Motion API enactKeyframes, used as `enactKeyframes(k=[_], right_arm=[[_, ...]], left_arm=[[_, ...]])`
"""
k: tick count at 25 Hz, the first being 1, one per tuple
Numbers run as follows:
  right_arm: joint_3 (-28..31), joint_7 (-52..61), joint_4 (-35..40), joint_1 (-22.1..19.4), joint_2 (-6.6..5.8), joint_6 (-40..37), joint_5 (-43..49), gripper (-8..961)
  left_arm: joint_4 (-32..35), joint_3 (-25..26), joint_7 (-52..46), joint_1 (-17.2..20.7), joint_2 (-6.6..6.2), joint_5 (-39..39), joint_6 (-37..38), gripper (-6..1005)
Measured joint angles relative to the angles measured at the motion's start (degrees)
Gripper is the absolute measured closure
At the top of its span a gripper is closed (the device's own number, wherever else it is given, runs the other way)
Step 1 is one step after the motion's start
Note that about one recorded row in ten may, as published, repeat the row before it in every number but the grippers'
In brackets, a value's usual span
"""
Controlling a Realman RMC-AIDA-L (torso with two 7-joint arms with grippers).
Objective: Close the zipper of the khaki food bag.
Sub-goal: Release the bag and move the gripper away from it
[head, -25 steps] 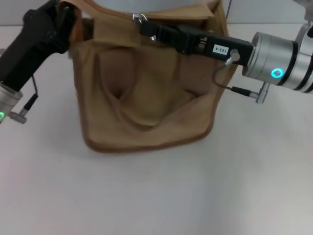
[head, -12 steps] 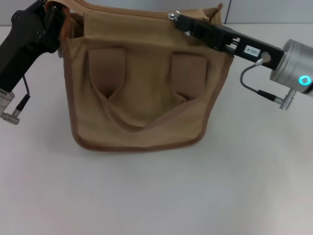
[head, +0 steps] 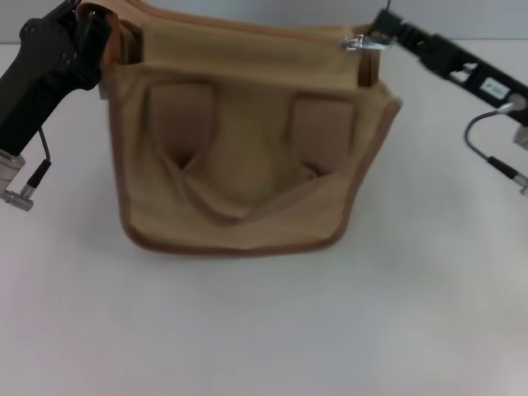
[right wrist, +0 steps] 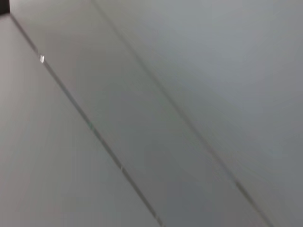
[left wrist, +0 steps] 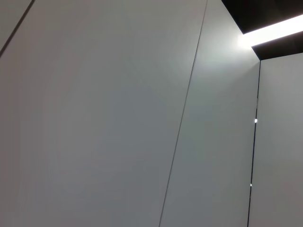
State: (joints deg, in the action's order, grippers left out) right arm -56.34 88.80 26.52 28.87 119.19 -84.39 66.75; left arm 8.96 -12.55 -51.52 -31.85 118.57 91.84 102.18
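The khaki food bag (head: 247,140) stands upright on the white table in the head view, with brown piping, two handle patches and a looped strap on its front. Its zipper track runs along the top edge, and the silver slider and pull tab (head: 356,42) sit at the bag's right top corner. My right gripper (head: 373,35) is starting to open at the pull tab there. My left gripper (head: 101,25) is shut on the bag's left top corner and holds it. Both wrist views show only walls and ceiling.
The white table (head: 264,330) spreads in front of and beside the bag. A cable hangs under each arm: left arm (head: 33,177), right arm (head: 491,161). Nothing else stands on the table.
My right gripper has pulled the slider along the bag's top from the middle to the right corner. The top has drawn shut behind it. The left gripper has held its place since half a second ago.
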Motion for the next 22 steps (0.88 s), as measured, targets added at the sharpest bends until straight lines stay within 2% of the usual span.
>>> enactKeyframes(k=[6, 10, 16, 22], right_arm=[[2.81, -10.04, -4.84, -1.79, 0.0, -4.63, -6.9, 867], [3.24, -10.79, -4.98, -2.95, 0.0, -4.97, -7.63, 832], [3.81, -14.99, -8.0, -3.23, 0.08, -4.96, -7.83, 639], [4.94, -21.85, -11.66, -3.71, 0.25, -8.19, -7.88, 343]], left_arm=[[0.01, -0.17, 0.0, -0.02, -0.01, -0.04, -0.07, 981], [0.01, -0.2, 0.56, 0.16, 0.06, -0.04, -0.1, 982], [-0.07, -1.32, 5.45, 1.58, 0.19, 0.4, -0.11, 980], [0.16, -1.24, 5.9, 3.93, 0.04, 0.01, -0.55, 972]])
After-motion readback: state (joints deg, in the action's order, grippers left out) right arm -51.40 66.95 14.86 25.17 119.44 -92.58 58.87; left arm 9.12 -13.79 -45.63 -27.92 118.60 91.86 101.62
